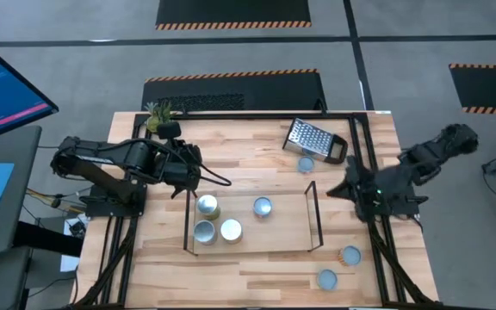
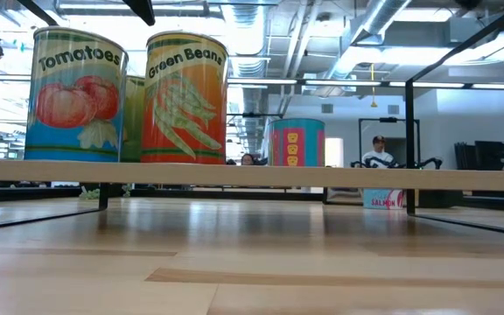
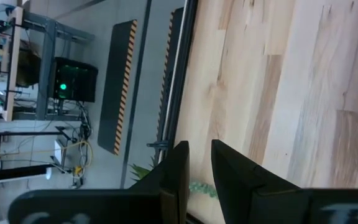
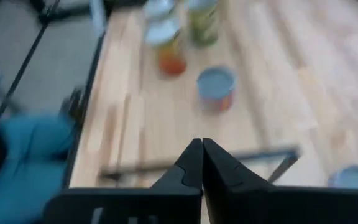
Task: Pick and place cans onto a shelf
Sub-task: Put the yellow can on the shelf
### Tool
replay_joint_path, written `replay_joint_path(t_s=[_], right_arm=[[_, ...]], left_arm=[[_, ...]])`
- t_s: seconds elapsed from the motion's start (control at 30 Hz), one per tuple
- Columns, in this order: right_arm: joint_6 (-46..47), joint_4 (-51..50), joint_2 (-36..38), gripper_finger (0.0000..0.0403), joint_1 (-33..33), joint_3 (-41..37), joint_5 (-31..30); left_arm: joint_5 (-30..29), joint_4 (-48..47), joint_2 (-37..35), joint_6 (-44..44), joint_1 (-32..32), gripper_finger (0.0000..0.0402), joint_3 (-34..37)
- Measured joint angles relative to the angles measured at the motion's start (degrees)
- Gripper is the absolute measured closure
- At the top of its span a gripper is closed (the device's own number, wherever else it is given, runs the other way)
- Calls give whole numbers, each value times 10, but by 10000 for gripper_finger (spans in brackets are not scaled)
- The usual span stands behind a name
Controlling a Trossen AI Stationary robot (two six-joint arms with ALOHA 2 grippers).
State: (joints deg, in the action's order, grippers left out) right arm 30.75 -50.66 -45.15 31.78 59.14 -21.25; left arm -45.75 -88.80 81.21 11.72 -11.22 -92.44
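The shelf (image 1: 310, 250) is a black wire frame on a wooden base in the middle of the table. Several cans stand in it: three at its left end (image 1: 207, 207), (image 1: 204, 231), (image 1: 231, 229) and one farther right (image 1: 263, 206). In the low view they show as the Tomatoes can (image 2: 75, 94) and the Green Beans can (image 2: 186, 98). Three more cans stand on the table (image 1: 306, 164), (image 1: 350, 255), (image 1: 327, 278). My left gripper (image 1: 198, 172) is above the shelf's far left corner, narrowly open (image 3: 199, 168) and empty. My right gripper (image 1: 336, 191) is just outside the shelf's right end, shut (image 4: 202, 158) and empty.
A perforated metal grater (image 1: 313, 138) lies at the far right, beside one loose can. A small green plant (image 1: 158, 112) stands at the far left corner. The black table frame (image 1: 364, 155) runs along the right side. People show in the room beyond (image 2: 376, 153).
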Motion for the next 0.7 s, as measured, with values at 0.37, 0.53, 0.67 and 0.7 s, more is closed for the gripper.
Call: replay_joint_path(t_s=[0.37,0.53,0.67,0.7], right_arm=[[270,-167,-44,379,206,-56,21],[319,-167,-87,381,235,-71,18],[309,-166,-127,381,254,-71,23],[309,-166,-137,380,257,-71,26]], left_arm=[[0,12,0,15,0,345,0],[-1,25,0,11,0,345,0],[-1,25,0,15,0,345,0],[-1,25,0,15,0,345,0]])
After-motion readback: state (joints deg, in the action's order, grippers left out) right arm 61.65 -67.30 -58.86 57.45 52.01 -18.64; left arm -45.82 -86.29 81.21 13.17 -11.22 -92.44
